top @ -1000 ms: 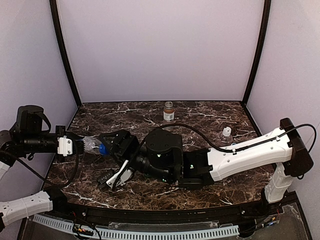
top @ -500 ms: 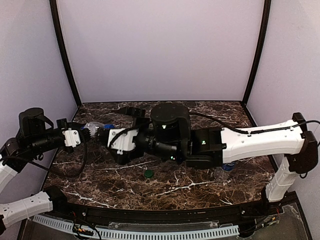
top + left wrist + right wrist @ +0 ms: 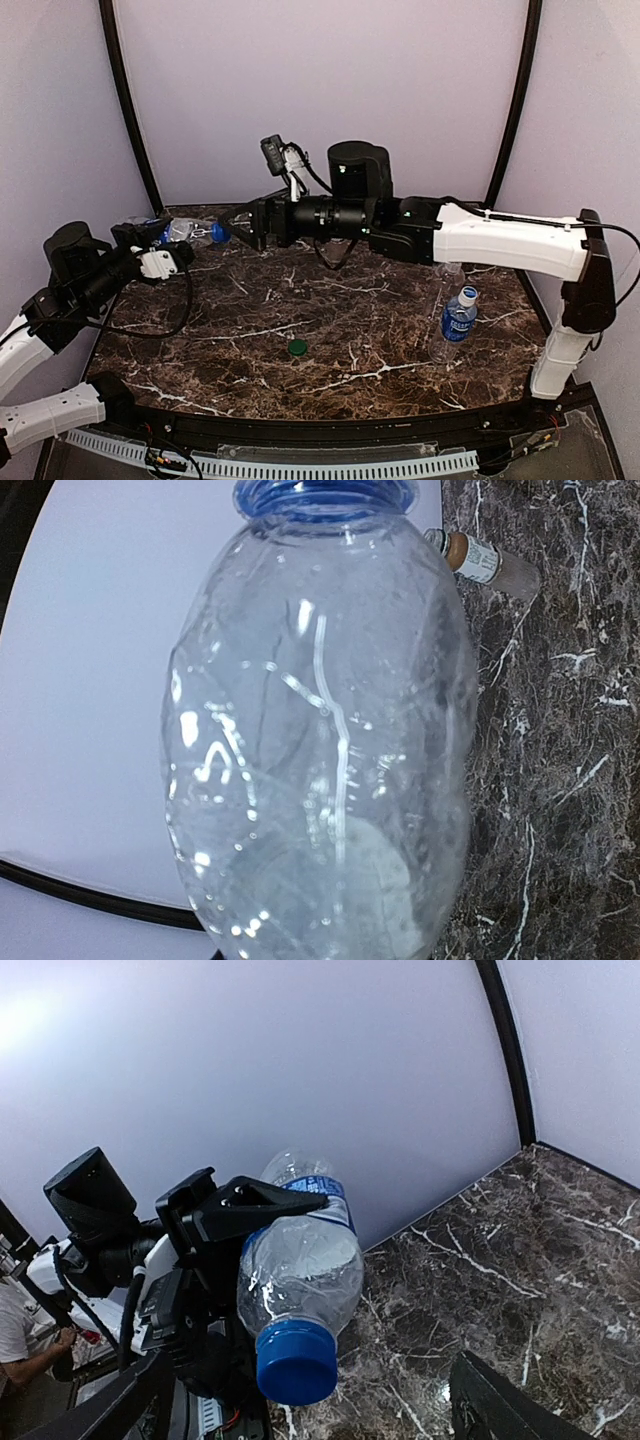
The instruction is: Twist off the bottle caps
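Fingers [image 3: 235, 1205] of the left gripper [image 3: 160, 238] are clenching the body of a clear bottle [image 3: 300, 1255], holding it off the tabletop [image 3: 350, 300] above the far left corner. From where I am standing the bottle is lying almost level, its dark blue cap [image 3: 297, 1362] sitting on the neck and pointing toward the right gripper [image 3: 256, 226]. In the left wrist view the crumpled clear wall of the bottle is filling about the middle half of the picture, with the blue neck ring at the top. The right gripper is hanging in the air facing that cap with its jaws spread wide. Its two dark fingers [image 3: 495, 1405] are showing at the bottom corners of its own camera's picture, with the cap between them and touching neither. Farther out, a green cap [image 3: 297, 348] is lying loose on the marble, toward the near edge and a little left of the middle, well apart from both grippers. A blue-label bottle [image 3: 456, 325] is standing upright near the right edge, wearing a white cap with a blue top [image 3: 467, 296]. Another clear bottle [image 3: 447, 270] is peeking out just behind it, under the right forearm [image 3: 500, 240], its top hidden. A brown bottle [image 3: 490, 565] with a white label is standing by the far edge, seen only from the left wrist; whether it is carrying a cap I cannot tell.
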